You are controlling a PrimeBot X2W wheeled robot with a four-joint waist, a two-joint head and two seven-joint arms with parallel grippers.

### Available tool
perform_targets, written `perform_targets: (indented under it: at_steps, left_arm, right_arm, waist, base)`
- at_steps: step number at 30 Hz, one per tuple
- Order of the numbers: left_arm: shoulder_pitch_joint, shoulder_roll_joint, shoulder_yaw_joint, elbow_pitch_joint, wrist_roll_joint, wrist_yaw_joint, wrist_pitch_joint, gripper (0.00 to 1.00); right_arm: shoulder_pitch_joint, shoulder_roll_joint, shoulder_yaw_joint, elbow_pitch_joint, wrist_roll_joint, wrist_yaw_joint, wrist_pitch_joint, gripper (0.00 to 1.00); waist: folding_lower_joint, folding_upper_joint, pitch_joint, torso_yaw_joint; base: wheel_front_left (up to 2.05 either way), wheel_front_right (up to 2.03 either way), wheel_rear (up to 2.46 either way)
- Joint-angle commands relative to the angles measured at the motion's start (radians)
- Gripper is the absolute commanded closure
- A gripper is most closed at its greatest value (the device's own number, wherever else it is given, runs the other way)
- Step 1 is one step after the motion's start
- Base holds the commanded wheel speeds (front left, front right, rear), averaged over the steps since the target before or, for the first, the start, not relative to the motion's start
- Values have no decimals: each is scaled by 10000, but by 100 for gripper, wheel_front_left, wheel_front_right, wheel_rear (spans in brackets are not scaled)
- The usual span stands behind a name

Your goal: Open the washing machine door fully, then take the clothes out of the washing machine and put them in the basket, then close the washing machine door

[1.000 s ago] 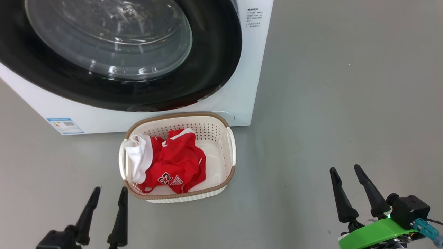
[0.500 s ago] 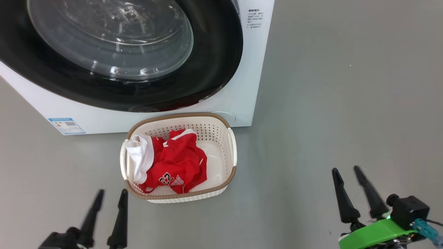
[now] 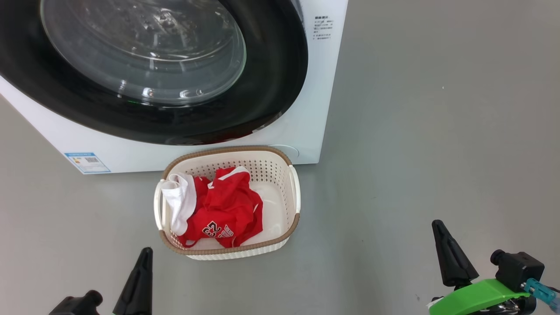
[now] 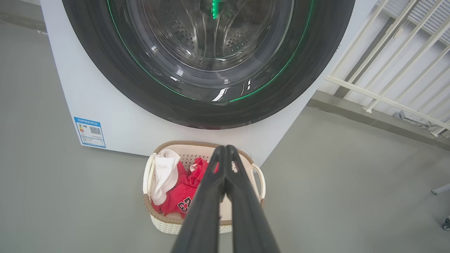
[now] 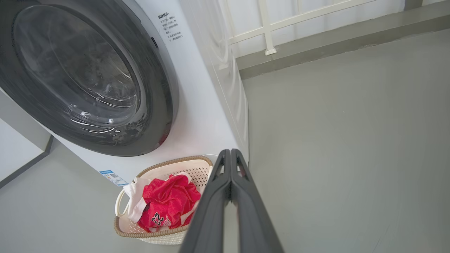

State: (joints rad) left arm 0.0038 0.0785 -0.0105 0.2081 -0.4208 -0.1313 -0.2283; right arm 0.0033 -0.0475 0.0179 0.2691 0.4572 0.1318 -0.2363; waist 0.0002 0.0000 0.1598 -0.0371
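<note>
At the lower left the left gripper (image 3: 145, 253) hangs over the grey floor (image 3: 415, 131), its two fingers pressed together on nothing. Just right of it the basket (image 3: 227, 151) holds the clothes (image 3: 223, 208), standing just in front of the washing machine (image 3: 306, 127), below the shut washing machine door (image 3: 271, 87). Far right, the right gripper (image 3: 438, 225) is likewise pinched closed and empty

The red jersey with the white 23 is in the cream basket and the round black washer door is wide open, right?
No: the round black-rimmed glass door is shut, flush against the white washing machine, as the right wrist view shows. The red jersey is in the cream perforated basket.
</note>
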Motion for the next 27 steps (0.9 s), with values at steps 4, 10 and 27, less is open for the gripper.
perform_targets:
  at_steps: [4, 10, 27]
  left_arm:
    - [-106, 130, 52, -138, -710, 15, 143, 100]
    - [-174, 145, 65, -82, -1366, 8, 283, 100]
    - [-333, 166, 131, 6, -3187, 2, 694, 100]
  right_arm:
    - [-120, -131, -5, -216, 813, -1, 131, 100]
    - [-180, -167, -19, -211, 1448, -2, 270, 100]
    - [-325, -242, -95, -223, 3205, -3, 687, 100]
  waist:
    - [-1, 0, -57, 17]
    - [-1, 0, -140, 37]
    - [-1, 0, -373, 91]
  base:
    - [0, 0, 0]
    - [0, 0, 0]
    - [0, 0, 0]
